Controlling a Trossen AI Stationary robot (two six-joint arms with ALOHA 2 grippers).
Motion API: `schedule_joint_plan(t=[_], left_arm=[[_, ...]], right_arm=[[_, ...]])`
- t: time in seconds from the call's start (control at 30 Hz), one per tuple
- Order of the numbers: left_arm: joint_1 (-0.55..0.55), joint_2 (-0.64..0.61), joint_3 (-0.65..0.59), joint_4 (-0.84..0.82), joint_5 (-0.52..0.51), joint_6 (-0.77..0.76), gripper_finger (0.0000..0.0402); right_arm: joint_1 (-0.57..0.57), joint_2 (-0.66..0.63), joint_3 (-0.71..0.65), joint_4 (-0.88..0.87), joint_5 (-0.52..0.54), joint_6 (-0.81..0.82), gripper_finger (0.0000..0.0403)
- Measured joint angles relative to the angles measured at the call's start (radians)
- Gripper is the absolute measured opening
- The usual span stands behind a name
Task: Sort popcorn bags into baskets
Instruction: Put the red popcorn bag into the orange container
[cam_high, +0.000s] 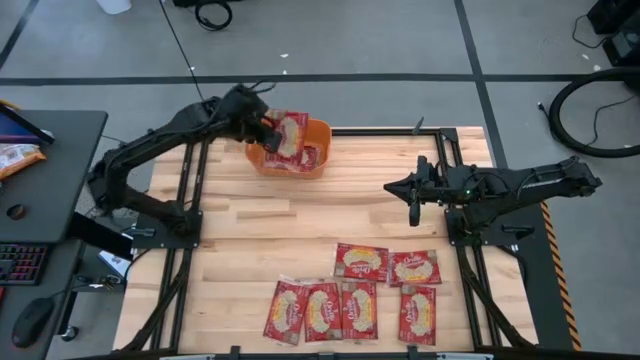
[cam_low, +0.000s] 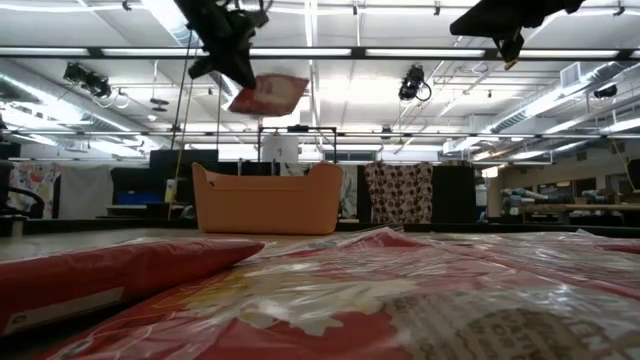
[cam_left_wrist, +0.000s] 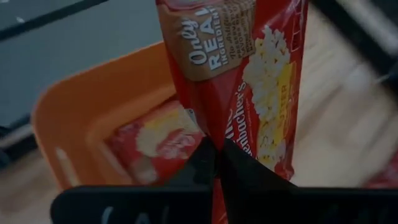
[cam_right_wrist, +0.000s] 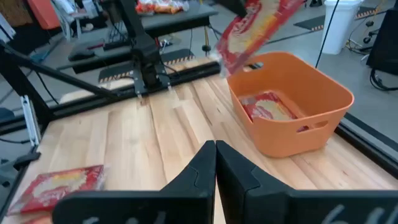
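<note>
My left gripper (cam_high: 268, 131) is over the orange basket (cam_high: 316, 130) at the table's far side, shut on a red popcorn bag (cam_high: 290, 133). In the low view that bag (cam_low: 268, 93) hangs tilted above the basket (cam_low: 268, 198). At least one more red bag (cam_left_wrist: 155, 140) lies flat inside the basket. Several red bags lie flat near the table's near edge, among them one (cam_high: 360, 262) and another (cam_high: 322, 310). My right gripper (cam_high: 413, 212) hovers shut at the table's right, holding nothing. My left gripper pinches the popcorn bag between its two fingers (cam_left_wrist: 199, 167) at one edge of the packet (cam_left_wrist: 214, 134). The bag is lifted clear above the basket and sticks out tilted beyond the fingertips, with its printed face (cam_left_wrist: 267, 81) showing.
The bare wooden tabletop (cam_high: 300, 220) lies between the basket and the rows of bags. Black frame rails (cam_high: 185, 270) run along both sides. A dark desk (cam_high: 50, 180) stands to the left with an orange-and-white packet (cam_high: 15, 155), a keyboard and a mouse.
</note>
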Motion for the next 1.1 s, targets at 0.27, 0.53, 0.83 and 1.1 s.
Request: schedule_joint_plan(t=[0.27, 0.53, 0.83, 1.1], left_arm=[[0.063, 0.227, 0.161, -0.074, -0.028, 0.308, 0.0013], [0.081, 0.413, 0.3, -0.163, -0.13, 0.721, 0.0014], [0.053, 0.517, 0.302, -0.167, -0.138, 1.161, 0.0016], [0.016, 0.575, 0.302, -0.161, -0.155, 1.224, 0.0031]], right_arm=[[0.0, 0.051, 0.0, 0.038, 0.022, 0.026, 0.0016], [0.0, 0.055, 0.0, 0.038, 0.134, 0.079, 0.0016], [0.0, 0.055, 0.0, 0.038, 0.184, 0.131, 0.0016], [0.0, 0.055, 0.0, 0.038, 0.184, 0.131, 0.0016]])
